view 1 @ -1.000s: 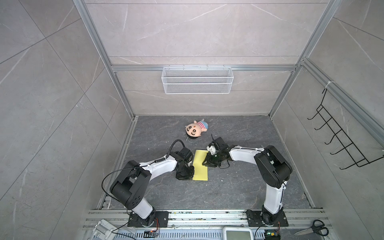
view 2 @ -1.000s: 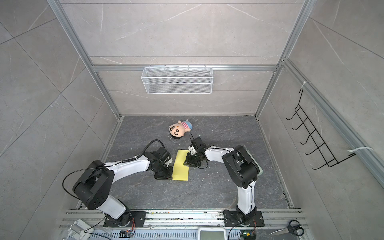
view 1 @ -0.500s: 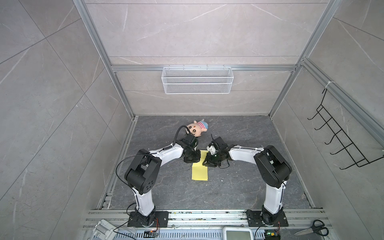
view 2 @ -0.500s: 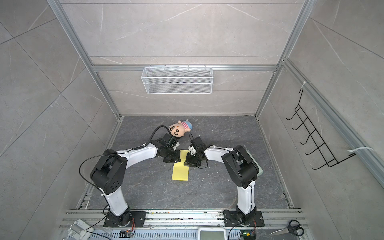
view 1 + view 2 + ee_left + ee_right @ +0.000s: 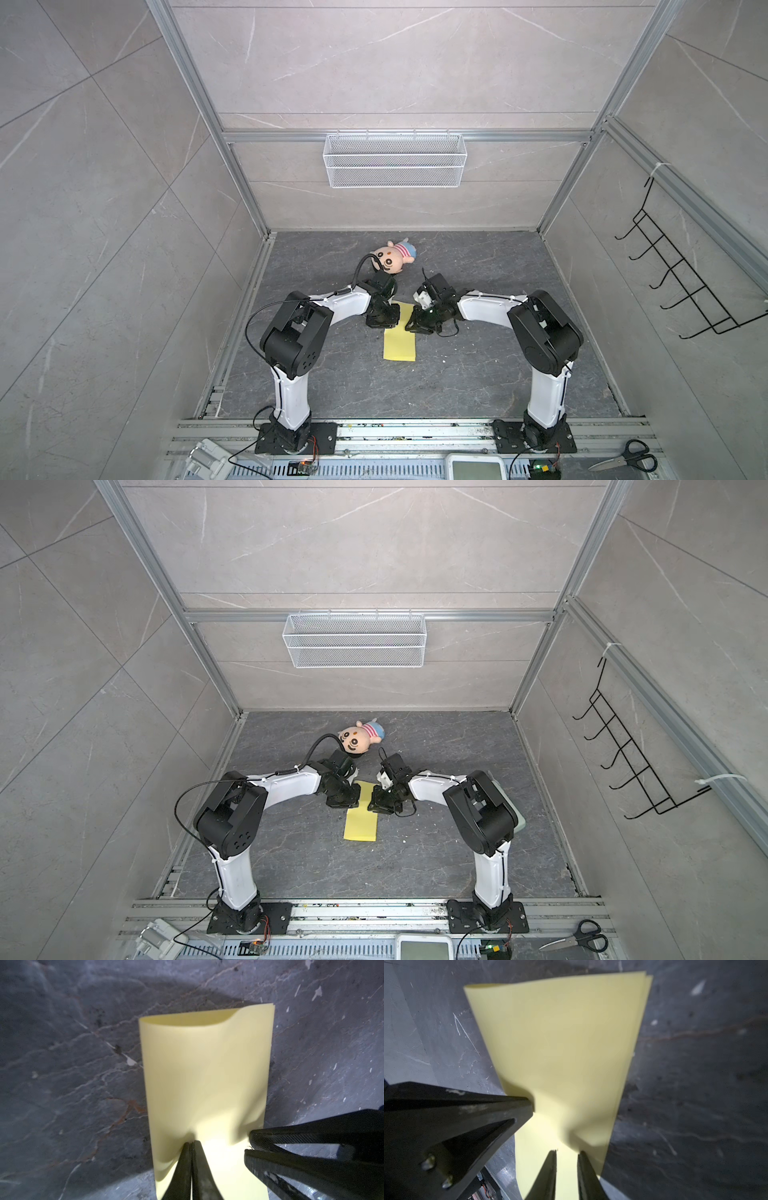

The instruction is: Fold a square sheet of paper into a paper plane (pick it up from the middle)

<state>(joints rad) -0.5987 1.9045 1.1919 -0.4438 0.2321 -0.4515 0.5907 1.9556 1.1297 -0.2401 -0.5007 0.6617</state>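
Note:
The square sheet of paper lies folded in half as a pale yellow strip on the dark floor, its layers bulging apart at the far end. No paper plane shape shows. My left gripper is shut, its tips pressing a dimple into the strip's far end. From the other side, my right gripper rests its tips on the same end, its jaws a narrow gap apart. Only paper shows through the gap.
A plush doll lies just behind the two grippers. A white wire basket hangs on the back wall and a black hook rack on the right wall. Scissors lie at the front right. A pale green pad peeks from under the right arm.
My left gripper has swept from the strip's near left side to its far end, staying shut. The right gripper and the paper have held their place.

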